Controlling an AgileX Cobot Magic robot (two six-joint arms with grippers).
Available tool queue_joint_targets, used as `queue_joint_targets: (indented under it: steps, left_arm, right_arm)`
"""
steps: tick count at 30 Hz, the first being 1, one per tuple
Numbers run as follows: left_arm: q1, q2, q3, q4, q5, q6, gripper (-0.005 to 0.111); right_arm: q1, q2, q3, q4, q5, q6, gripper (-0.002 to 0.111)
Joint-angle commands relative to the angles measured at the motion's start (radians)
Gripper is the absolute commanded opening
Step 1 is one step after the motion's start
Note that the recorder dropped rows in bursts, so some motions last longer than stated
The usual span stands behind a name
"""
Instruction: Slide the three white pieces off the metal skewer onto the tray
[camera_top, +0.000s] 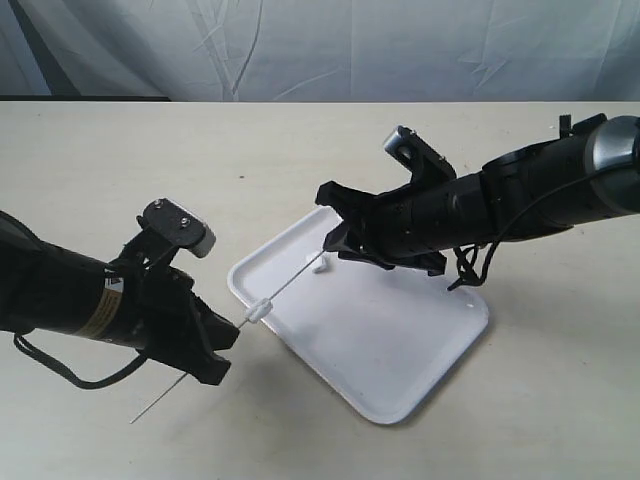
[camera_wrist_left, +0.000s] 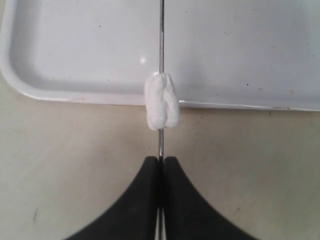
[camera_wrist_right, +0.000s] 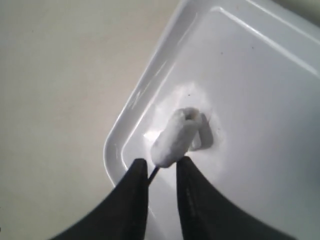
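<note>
Item: metal skewer (camera_top: 288, 287), long axis running from the left gripper (camera_wrist_left: 161, 162) across the tray's near rim to the right gripper (camera_wrist_right: 161, 161), with its bare tail projecting behind the left arm over the surface (camera_top: 100, 180). Left fingers: pressed together on the rod. Right fingers: a narrow gap, straddling the rod near its far end without visibly pinching it. White pieces: near lump (camera_wrist_left: 161, 102), on the rod just ahead of the left fingers, over the tray's rim (possibly two pressed together; cannot tell); far piece (camera_wrist_right: 174, 139), just below the right fingertips, contact with the tray floor uncertain. Tray (camera_top: 420, 340): one piece lying free in it. Judgement: the right arm is nearer the far piece; stripping would run along the axis, away from the left grip.
</note>
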Motion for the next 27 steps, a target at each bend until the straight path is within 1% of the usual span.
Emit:
queue_joint_targets:
  steps: [1,6,12,15,18,19,21,27]
  left_arm:
    - [0.000,-0.006,0.000,0.000,-0.018,-0.006,0.000]
    - [0.000,-0.007,0.040,0.000,-0.007,-0.020,0.000]
    - [0.000,-0.009,0.066,0.000,-0.016,-0.024,0.000]
    - [0.000,-0.013,0.068,0.000,0.000,-0.027,0.000]
    - [0.000,-0.027,0.068,0.000,0.047,-0.023,0.000]
    - [0.000,-0.027,0.058,0.000,0.059,-0.021,0.000]
    - [0.000,-0.027,0.035,0.000,0.062,-0.019,0.000]
    - [0.000,-0.027,-0.040,0.000,0.051,-0.019,0.000]
  right_arm:
    - [-0.004,0.003,-0.031,-0.006,-0.008,-0.011,0.021]
    - [-0.004,0.003,-0.045,-0.006,-0.047,-0.009,0.021]
    - [-0.004,0.003,-0.045,-0.006,-0.069,-0.004,0.021]
    - [-0.004,0.003,-0.045,-0.006,-0.066,-0.004,0.021]
    - [-0.004,0.003,-0.045,-0.015,-0.011,-0.004,0.021]
    - [-0.004,0.003,-0.045,-0.043,0.053,-0.004,0.021]
    - [-0.004,0.003,-0.045,-0.069,0.105,-0.004,0.021]
    - [-0.004,0.003,-0.045,-0.086,0.147,0.008,0.021]
